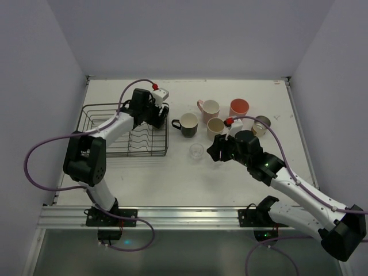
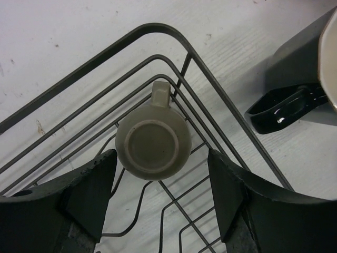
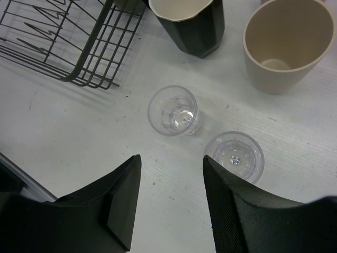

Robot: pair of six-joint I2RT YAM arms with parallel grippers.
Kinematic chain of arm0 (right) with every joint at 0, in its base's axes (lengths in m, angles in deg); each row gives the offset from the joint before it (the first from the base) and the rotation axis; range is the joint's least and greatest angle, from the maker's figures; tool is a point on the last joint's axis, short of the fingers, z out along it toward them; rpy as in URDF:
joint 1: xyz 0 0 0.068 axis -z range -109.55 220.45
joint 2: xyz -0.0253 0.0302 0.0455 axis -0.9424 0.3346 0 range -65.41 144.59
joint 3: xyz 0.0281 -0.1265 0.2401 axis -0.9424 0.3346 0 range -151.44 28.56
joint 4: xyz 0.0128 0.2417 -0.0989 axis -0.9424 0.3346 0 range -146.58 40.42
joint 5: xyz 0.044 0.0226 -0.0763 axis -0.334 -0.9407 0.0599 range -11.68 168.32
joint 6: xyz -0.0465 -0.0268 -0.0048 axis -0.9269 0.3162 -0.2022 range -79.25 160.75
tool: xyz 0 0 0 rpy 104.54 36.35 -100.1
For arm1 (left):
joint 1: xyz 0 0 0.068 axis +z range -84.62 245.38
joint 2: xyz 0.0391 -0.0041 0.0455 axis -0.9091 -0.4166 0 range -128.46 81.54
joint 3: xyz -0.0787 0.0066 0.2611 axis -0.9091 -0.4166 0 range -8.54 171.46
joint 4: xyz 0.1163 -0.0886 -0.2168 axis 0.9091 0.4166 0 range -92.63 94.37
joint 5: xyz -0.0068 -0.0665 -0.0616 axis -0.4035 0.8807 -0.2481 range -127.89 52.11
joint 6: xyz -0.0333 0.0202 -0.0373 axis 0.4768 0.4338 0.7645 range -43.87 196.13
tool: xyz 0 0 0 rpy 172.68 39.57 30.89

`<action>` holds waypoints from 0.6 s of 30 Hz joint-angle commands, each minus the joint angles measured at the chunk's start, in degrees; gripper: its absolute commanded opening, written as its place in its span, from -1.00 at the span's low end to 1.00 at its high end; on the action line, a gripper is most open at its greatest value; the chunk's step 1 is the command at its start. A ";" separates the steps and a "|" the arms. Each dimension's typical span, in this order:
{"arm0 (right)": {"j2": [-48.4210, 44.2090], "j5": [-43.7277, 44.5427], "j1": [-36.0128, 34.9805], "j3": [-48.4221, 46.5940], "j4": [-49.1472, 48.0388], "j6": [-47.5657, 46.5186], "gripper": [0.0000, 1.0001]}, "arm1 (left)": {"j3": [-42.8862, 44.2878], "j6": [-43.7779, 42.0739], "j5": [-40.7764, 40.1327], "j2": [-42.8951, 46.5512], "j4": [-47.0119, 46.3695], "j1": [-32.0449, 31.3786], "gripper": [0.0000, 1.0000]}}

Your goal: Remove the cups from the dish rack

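Over the far right corner of the dish rack (image 1: 132, 154), my left end effector (image 2: 160, 184) hangs released above an olive mug (image 2: 152, 142) lying base-up inside. To the right on the desk (image 1: 149, 184), my right end effector (image 3: 171, 184) hovers released over a clear glass (image 3: 173, 110) and a second glass (image 3: 234, 155), near the black mug (image 3: 192, 23) and beige cup (image 3: 287, 45). The pink mug (image 1: 209, 108), salmon tumbler (image 1: 239, 107) and metallic cup (image 1: 261, 125) stand behind.

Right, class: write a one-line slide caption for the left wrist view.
Open left fingers hover over an upturned olive mug in the dish rack corner.
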 commanded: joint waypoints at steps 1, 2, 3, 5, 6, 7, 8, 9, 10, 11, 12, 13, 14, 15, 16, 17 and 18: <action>-0.70 -0.80 0.04 0.61 -2.32 -0.02 0.06 | 2.13 -2.32 2.26 -1.24 1.18 1.10 0.48; -0.53 -0.79 0.04 0.61 -2.32 0.06 0.06 | 2.13 -2.23 2.17 -1.85 1.09 1.27 0.48; -0.52 -0.88 0.04 0.52 -2.32 0.06 0.06 | 2.05 -2.15 2.00 -2.29 0.92 1.28 0.49; -0.44 -1.06 0.04 0.61 -2.67 -0.02 0.06 | 2.66 -1.71 2.08 -3.60 1.26 1.19 0.49; -0.35 -1.06 0.04 0.70 -2.68 -0.02 0.06 | 2.83 -1.53 2.17 -3.96 1.18 1.27 0.49; -0.35 -1.06 0.04 0.70 -2.59 -0.02 0.06 | 2.92 -1.36 1.39 -4.31 1.09 1.28 0.50; -0.44 -1.14 0.04 0.70 -2.68 -0.02 0.06 | 2.92 -1.09 0.95 -4.84 1.09 1.28 0.50; -0.52 -1.14 0.04 0.70 -2.68 -0.02 0.06 | 3.01 -1.09 0.77 -4.93 1.00 1.28 0.50; -0.61 -1.14 0.04 0.79 -2.68 -0.02 0.06 | 3.01 -1.09 0.42 -5.02 0.83 1.28 0.48; -0.61 -1.14 0.04 0.79 -2.68 -0.11 0.06 | 3.01 -0.92 -0.02 -4.84 0.74 1.28 0.43; -0.61 -1.23 0.04 0.70 -2.76 -0.11 0.06 | 3.10 -0.83 -0.37 -4.67 0.65 1.28 0.37; -0.61 -1.32 0.04 0.79 -2.76 -0.11 0.06 | 3.19 -0.83 -0.81 -4.41 0.65 1.28 0.20; -0.53 -1.41 0.04 0.61 -2.85 -0.02 0.06 | 3.19 -0.74 -1.08 -3.71 0.56 1.19 0.09; -0.52 -1.41 0.04 0.61 -2.94 -0.02 0.06 | 3.19 -0.65 -1.34 -3.27 0.56 1.27 0.00; -0.52 -1.41 0.04 0.70 -3.11 -0.02 0.06 | 3.10 -0.48 -1.69 -1.96 0.65 1.28 -0.15; -0.61 -1.41 0.04 0.70 -3.20 -0.11 0.06 | 3.01 -0.21 -1.69 -1.16 0.56 1.28 -0.20; -0.70 -1.49 0.04 0.61 -3.20 -0.20 0.06 | 3.01 0.14 -1.69 -0.28 0.56 1.28 -0.24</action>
